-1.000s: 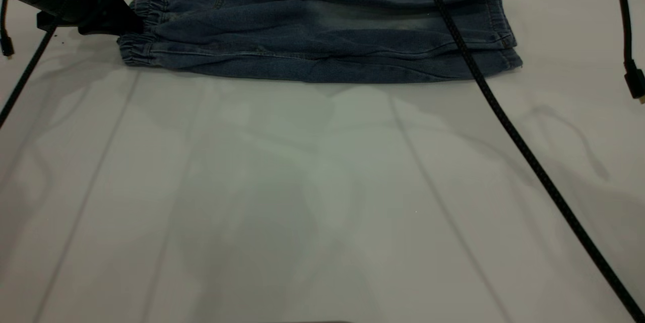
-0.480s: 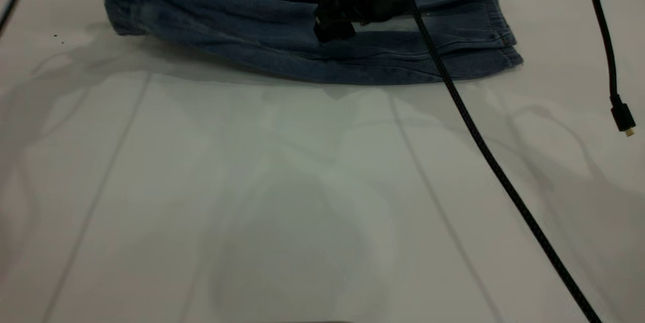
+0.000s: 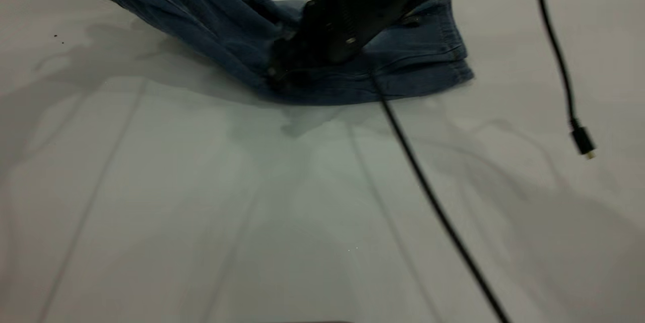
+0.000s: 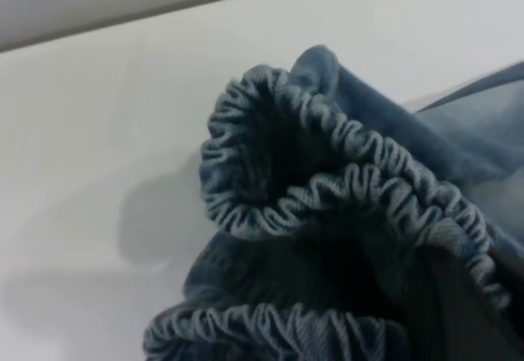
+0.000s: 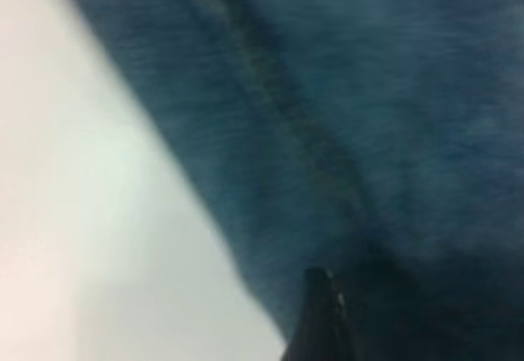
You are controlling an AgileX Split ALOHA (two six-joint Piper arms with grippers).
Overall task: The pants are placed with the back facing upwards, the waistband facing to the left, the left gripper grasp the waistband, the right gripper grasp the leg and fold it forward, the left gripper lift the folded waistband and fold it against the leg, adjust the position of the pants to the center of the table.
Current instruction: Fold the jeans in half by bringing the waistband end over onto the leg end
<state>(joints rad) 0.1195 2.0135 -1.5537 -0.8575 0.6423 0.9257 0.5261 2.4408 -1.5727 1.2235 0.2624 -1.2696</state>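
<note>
The big white counter holds the blue pants at its far side. Their waistband end is lifted up on the left. The right tool presses on the fold; I cannot tell its grip.

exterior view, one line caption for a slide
Waistband end of pants lifted off table; right gripper presses the fold.

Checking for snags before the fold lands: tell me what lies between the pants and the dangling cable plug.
Only bare table; the exterior view shows nothing else between the pants and the dangling plug at the right.
</note>
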